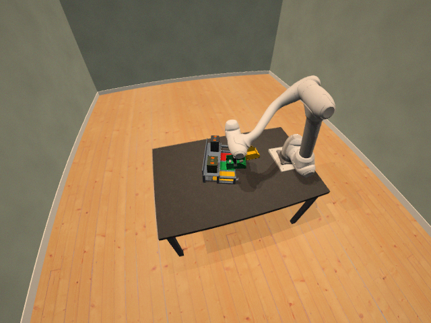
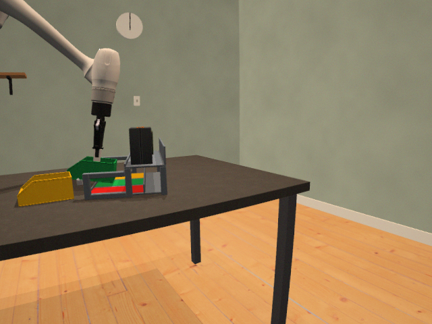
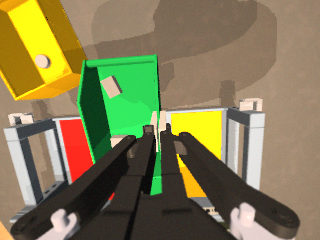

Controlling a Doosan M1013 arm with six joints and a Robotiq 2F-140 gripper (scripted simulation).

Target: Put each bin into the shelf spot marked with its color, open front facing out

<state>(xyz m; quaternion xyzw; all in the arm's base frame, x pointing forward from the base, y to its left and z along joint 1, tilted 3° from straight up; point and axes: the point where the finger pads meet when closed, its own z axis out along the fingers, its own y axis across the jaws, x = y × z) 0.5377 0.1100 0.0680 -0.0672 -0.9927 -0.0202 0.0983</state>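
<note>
Pincer: my gripper point(image 2: 97, 158) point(image 3: 159, 119) is closed on one side wall of the green bin point(image 1: 241, 165) point(image 2: 104, 171) point(image 3: 132, 75).
Green bin: over the front part of the grey shelf point(image 1: 205, 159) point(image 2: 128, 183) point(image 3: 254, 150), not fully in its spot.
Green bin contents: I see two pale blocks, one point(image 3: 111, 86) tilted toward the outer end, the other partly behind the fingers.
Yellow bin: on the table point(image 1: 188, 201) point(image 2: 227, 195) point(image 3: 295, 50), the yellow open bin point(image 1: 252, 153) point(image 2: 46, 189) point(image 3: 60, 45) stands outside the shelf, near the green one, with a pale round part point(image 3: 42, 61) inside.
Marks: from the top, the red mark point(image 1: 225, 156) point(image 2: 118, 189) point(image 3: 75, 150) is far, the yellow mark point(image 1: 227, 173) point(image 2: 134, 175) point(image 3: 196, 135) near, green between.
Obstacles: the low upper board overhangs the back; side rails flank the front.
On the board: a far dark box point(image 1: 214, 142) point(image 2: 140, 145) and a near dark box point(image 1: 212, 165), both upright.
</note>
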